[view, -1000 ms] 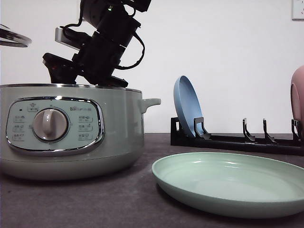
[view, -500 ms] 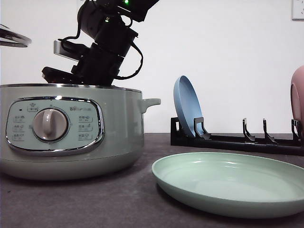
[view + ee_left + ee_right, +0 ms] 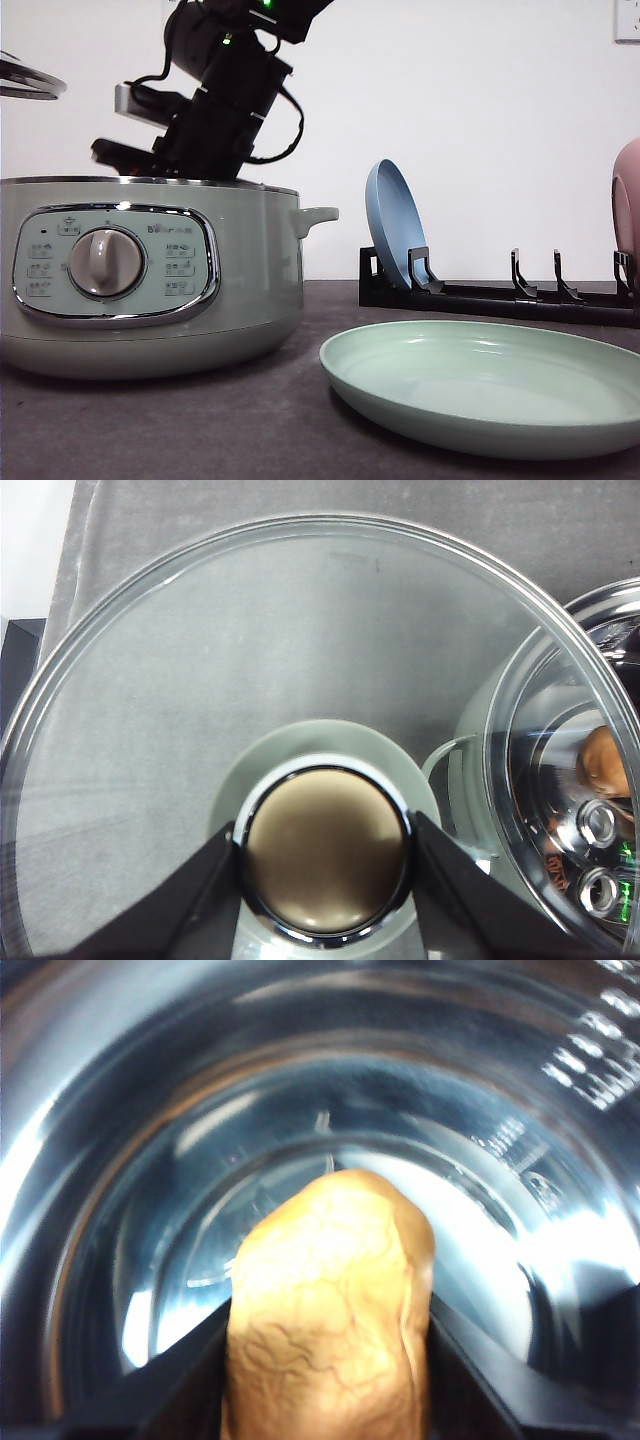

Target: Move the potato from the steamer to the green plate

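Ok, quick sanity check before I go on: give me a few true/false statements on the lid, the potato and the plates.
1. The left pincer grips the glass lid by its knob. True.
2. The potato lies on the green plate. False: it sits between the right pincer's fingers inside the steamer.
3. The green plate holds nothing. True.
4. The blue plate lies flat on the table. False: it stands on edge in the black rack.
5. The lid covers the steamer. False: it is held off to the side.
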Controlling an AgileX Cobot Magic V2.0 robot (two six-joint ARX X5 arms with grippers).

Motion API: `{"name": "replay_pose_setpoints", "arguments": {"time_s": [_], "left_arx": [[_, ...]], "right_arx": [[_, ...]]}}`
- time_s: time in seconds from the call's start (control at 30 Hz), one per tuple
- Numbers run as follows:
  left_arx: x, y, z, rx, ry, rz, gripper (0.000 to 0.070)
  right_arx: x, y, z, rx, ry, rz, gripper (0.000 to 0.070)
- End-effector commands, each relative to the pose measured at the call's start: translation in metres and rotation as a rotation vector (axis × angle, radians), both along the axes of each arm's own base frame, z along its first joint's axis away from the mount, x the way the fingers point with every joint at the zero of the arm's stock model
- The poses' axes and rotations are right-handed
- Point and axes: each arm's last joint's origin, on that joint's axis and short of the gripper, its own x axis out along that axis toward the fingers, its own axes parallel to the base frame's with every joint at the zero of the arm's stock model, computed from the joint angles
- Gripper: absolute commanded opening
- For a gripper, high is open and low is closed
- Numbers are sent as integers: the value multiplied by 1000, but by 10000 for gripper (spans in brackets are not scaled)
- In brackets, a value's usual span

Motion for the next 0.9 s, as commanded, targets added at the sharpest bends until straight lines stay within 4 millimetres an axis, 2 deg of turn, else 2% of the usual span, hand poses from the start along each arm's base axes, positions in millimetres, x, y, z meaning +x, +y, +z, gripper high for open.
{"name": "replay_pose_setpoints", "arguments": {"time_s": [0.0,0.23,0.5,0.73,0.87], "left_arx": [[-3,1,11,3,-68,7,1],[-3,1,11,2,-69,6,1],[-3,-1,11,-28,-69,-22,0],[-3,-3,11,-31,-70,-32,1],[-3,-4,11,-62,-71,-60,1]], "right_arx": [[-5,-1,31,63,-56,19,200],[-24,-30,94,129,-122,17,199],[-53,-83,162,164,-177,-12,199],[-73,-134,189,130,-152,-79,199],[-83,-162,190,135,-164,-126,200]]}}
